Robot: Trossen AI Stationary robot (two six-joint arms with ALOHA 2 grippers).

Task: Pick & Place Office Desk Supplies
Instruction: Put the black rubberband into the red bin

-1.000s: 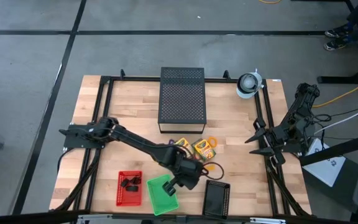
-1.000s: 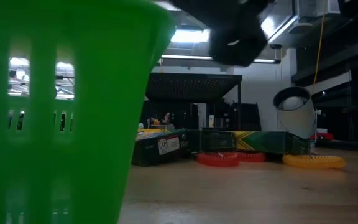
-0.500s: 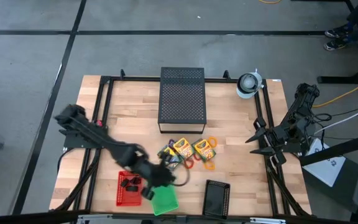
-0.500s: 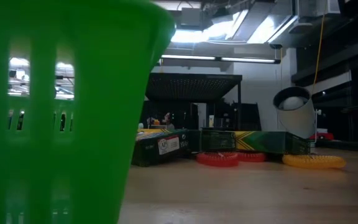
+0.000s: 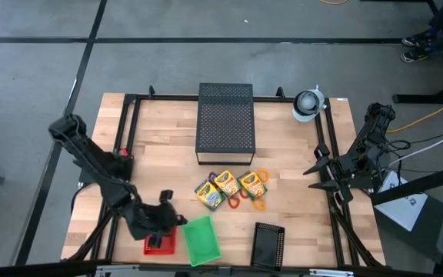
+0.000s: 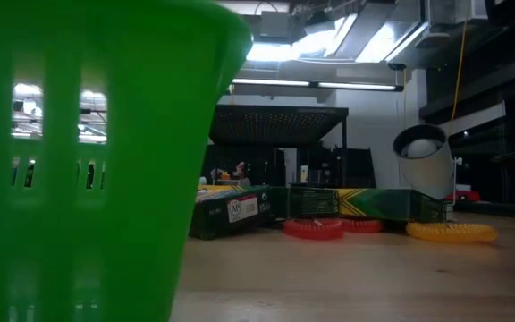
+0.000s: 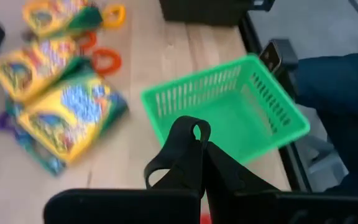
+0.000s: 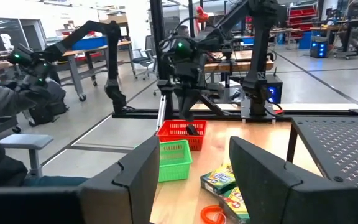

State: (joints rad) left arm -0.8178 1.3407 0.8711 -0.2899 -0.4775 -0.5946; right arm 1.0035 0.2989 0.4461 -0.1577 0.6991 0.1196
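My left gripper hangs over the red basket near the table's front left, shut on a small black clip. The green basket stands just right of it and fills the left of the low view. Three yellow-and-green crayon boxes lie flat mid-table, with orange and red rings beside them; a purple ring peeks out under one box. My right gripper waits, open and empty, at the table's right edge. My left gripper pinches the black clip between its two fingers. The clip's looped wire handle sticks out ahead of the fingertips. The clip is lifted clear, above the red basket; the gripper hides the exact spot it grips.
A large black perforated box stands at the back centre. A white cup-like thing is at the back right. A small black tray lies at the front, right of the green basket. A person in blue sits beyond the front edge.
My left gripper has gone toward the table's left edge with the black clip, from beside the small black tray, across the green basket, to above the red basket. It has left the low view.
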